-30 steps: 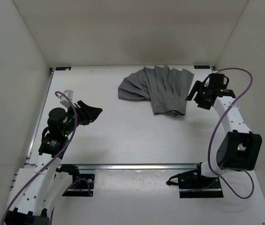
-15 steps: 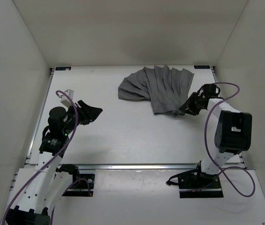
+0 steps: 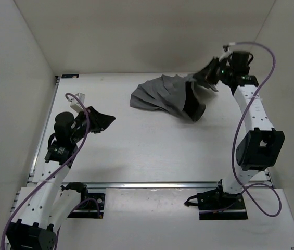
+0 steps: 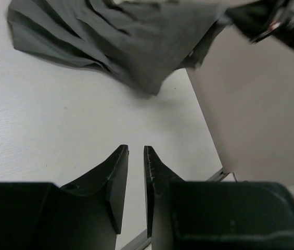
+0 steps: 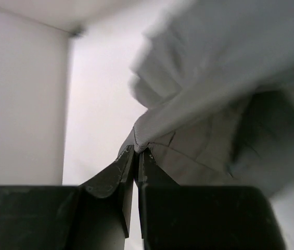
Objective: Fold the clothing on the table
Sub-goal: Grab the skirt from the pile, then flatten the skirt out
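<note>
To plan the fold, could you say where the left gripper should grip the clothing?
Probably the clothing by its bunched left edge, low from the left: it rests on the table nearest the left gripper; the right gripper holds the other end up.

The clothing (image 3: 165, 96) is soft, matt dark grey cloth, creased into pleats, with a stitched hem showing in the right wrist view. The table (image 3: 136, 146) is matt white with a faint fine grain, edged on the near side by a silvery metal rail (image 3: 152, 184), and the walls (image 3: 136, 36) are plain matt white. The left gripper (image 4: 135, 151) and right gripper (image 5: 136, 152) look like hard black plastic with a dull sheen, the arm shells (image 3: 253, 112) like smooth white plastic, and the cables (image 3: 232, 159) have smooth purple sheaths.
</note>
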`<state>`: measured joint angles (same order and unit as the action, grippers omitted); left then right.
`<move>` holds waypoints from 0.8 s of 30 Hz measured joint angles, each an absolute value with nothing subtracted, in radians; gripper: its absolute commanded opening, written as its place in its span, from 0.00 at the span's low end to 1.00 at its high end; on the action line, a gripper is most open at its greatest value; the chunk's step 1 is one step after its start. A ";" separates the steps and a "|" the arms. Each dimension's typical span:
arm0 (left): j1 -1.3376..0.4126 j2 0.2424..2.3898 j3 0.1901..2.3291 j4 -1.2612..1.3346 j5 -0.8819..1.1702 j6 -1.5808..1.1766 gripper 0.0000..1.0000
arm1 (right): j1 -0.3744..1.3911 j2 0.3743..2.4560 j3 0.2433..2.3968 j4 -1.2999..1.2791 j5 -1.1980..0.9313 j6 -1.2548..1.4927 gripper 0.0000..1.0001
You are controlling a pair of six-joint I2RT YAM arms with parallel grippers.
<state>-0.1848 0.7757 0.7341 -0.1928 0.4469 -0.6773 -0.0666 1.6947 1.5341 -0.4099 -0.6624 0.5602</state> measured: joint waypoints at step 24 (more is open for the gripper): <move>-0.207 0.685 0.816 -0.321 0.346 -0.659 0.35 | 0.271 2.030 2.647 -1.306 -0.368 0.350 0.00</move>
<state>-0.2073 0.6853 0.8162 -0.3210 0.3458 -0.6586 0.2707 2.0300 2.6469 -1.3064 -0.3683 0.3504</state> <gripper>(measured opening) 0.353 0.026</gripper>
